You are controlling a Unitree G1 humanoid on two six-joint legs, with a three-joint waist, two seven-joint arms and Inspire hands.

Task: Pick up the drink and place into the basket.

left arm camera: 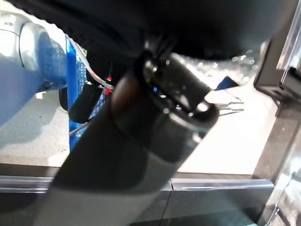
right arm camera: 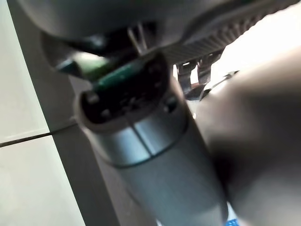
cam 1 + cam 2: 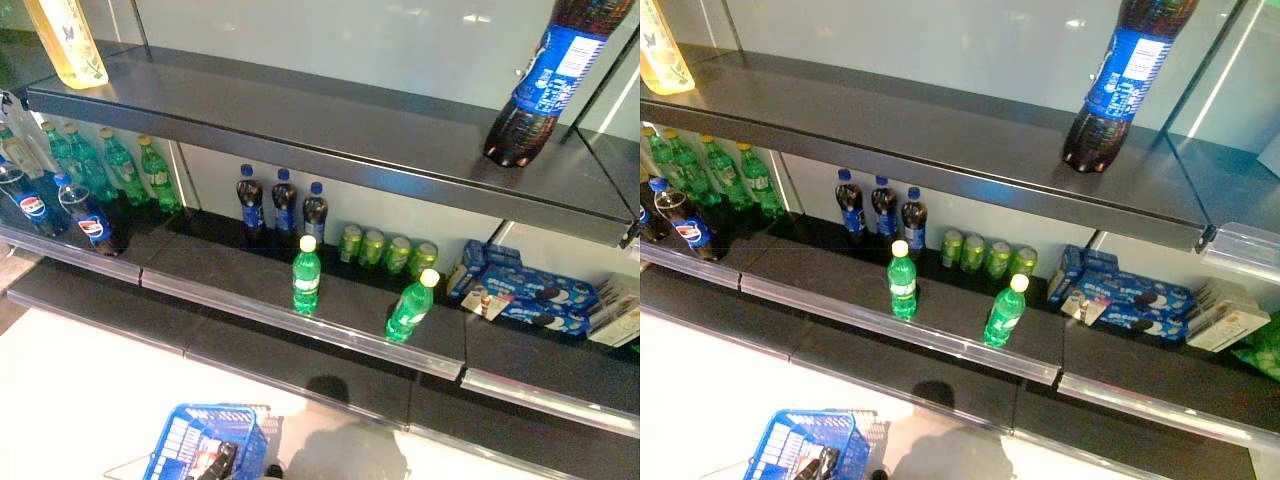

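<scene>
Shelf (image 3: 330, 300) edge: two green bottles (image 3: 306, 276); basket (image 3: 200, 440) below; hands' state unclear.

a silver-grey arm (image 2: 160, 174) fills the middle, seen from very close, with dark blurred bulk above and to one side. pale shelf back panels with a thin dark seam lie behind it. a sliver of blue (image 2: 231, 220) shows at the edge. no fingers can be made out.
</scene>
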